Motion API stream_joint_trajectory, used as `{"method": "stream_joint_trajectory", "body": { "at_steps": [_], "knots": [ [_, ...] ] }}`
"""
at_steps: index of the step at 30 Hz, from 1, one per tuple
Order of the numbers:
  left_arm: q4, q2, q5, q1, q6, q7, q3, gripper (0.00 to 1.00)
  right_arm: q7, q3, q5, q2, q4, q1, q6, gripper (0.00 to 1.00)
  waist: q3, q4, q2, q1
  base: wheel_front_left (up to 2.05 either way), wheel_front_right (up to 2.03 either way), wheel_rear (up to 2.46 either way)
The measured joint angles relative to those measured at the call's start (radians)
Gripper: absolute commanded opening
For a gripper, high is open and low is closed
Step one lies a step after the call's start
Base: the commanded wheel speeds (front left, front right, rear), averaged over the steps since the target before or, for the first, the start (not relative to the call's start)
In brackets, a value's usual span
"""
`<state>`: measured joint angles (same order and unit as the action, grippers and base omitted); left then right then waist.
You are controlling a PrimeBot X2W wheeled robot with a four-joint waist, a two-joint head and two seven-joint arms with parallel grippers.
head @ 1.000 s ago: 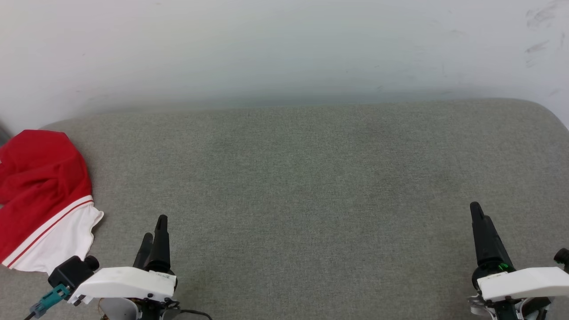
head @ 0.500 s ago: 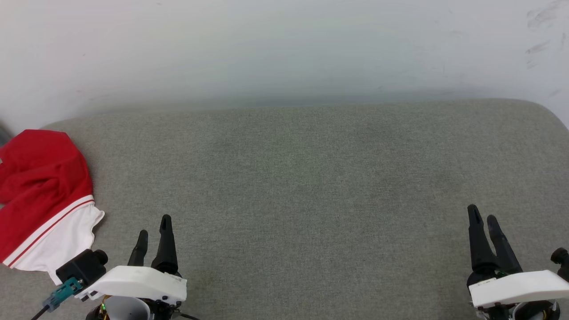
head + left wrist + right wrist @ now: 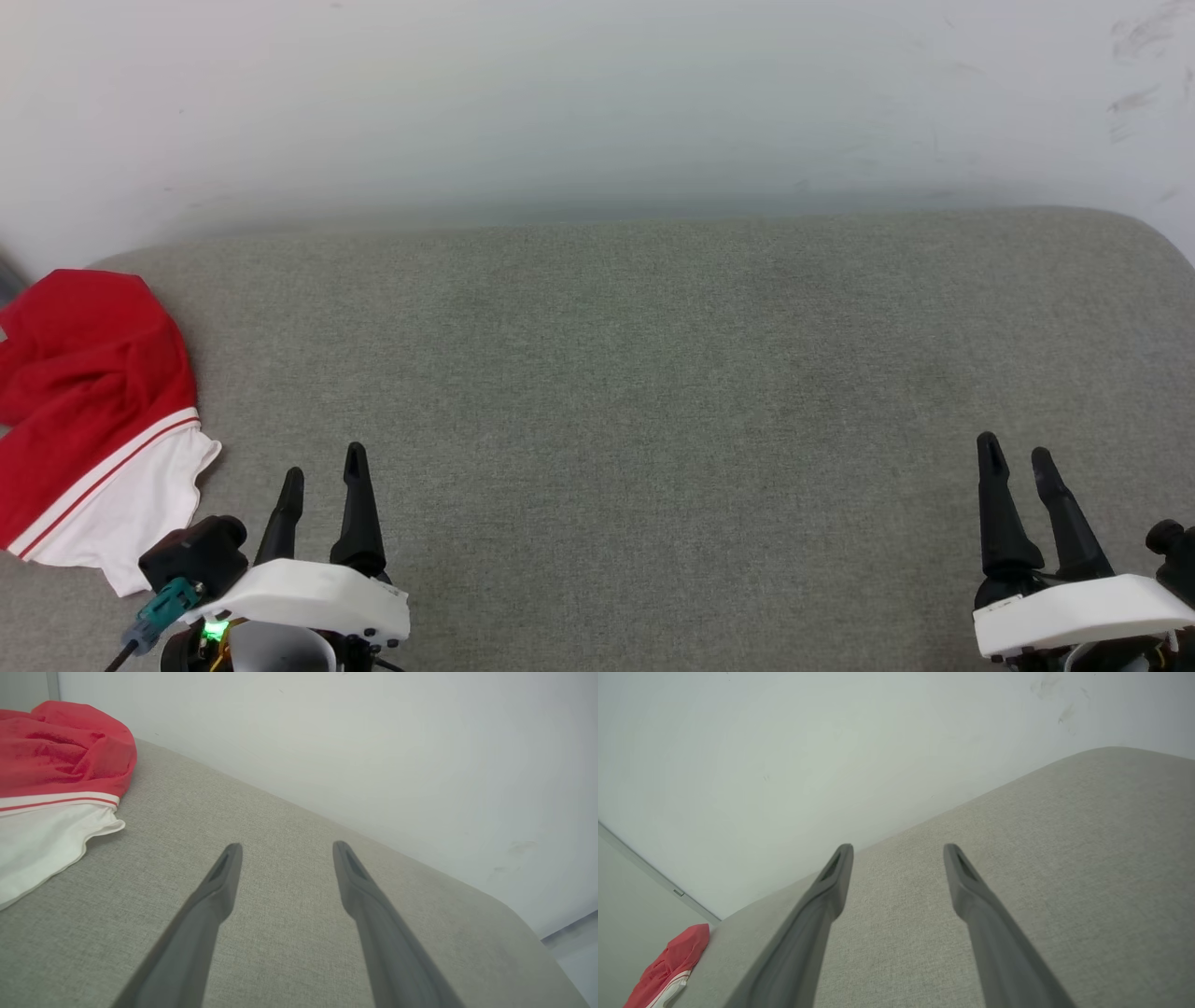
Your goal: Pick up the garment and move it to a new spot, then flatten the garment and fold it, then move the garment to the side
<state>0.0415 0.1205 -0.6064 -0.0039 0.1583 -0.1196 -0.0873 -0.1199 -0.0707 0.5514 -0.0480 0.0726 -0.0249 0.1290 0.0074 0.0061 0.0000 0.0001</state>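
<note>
The garment [image 3: 89,411] is bunched at the left edge of the cushion [image 3: 653,373]. The left gripper [image 3: 324,464] and right gripper [image 3: 1013,451] are held with fingers spread, empty. The red bulk should be grasped deeply, not the loose white sleeve [image 3: 140,523].

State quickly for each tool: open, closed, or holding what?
Left tool: open, holding nothing.
Right tool: open, holding nothing.

Left jaws: wrist has rolled. Its fingers [image 3: 359,509], stacked one behind the other a second ago, now show side by side with a gap. Right jaws: same roll, fingers [image 3: 999,509] now apart. Both white housings have turned slightly.
</note>
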Motion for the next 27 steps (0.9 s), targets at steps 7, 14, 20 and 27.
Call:
{"method": "stream_joint_trajectory", "body": {
  "at_steps": [7,14,20,27],
  "knots": [
    [-0.016,0.01,0.073,0.006,0.011,-0.018,-0.015,1.0,-0.018,0.003,-0.081,0.0,-0.013,-0.008,0.0,1.0,0.0,0.0,0.0,0.0,0.0,0.0,0.0],
    [-0.03,0.014,0.143,0.014,0.019,-0.037,-0.026,1.0,-0.035,0.004,-0.159,0.0,-0.03,-0.014,0.0,1.0,0.002,0.0,0.0,0.0,0.0,0.0,0.0],
    [-0.04,0.015,0.2,0.016,0.019,-0.052,-0.033,1.0,-0.051,0.007,-0.214,0.0,-0.043,-0.016,0.0,1.0,0.005,-0.001,0.0,0.0,0.0,0.0,0.0],
    [-0.045,0.013,0.261,0.023,0.007,-0.069,-0.037,1.0,-0.066,0.014,-0.268,0.0,-0.052,-0.025,0.0,1.0,0.006,-0.001,0.0,0.0,0.0,0.0,0.0]
  ]
}}
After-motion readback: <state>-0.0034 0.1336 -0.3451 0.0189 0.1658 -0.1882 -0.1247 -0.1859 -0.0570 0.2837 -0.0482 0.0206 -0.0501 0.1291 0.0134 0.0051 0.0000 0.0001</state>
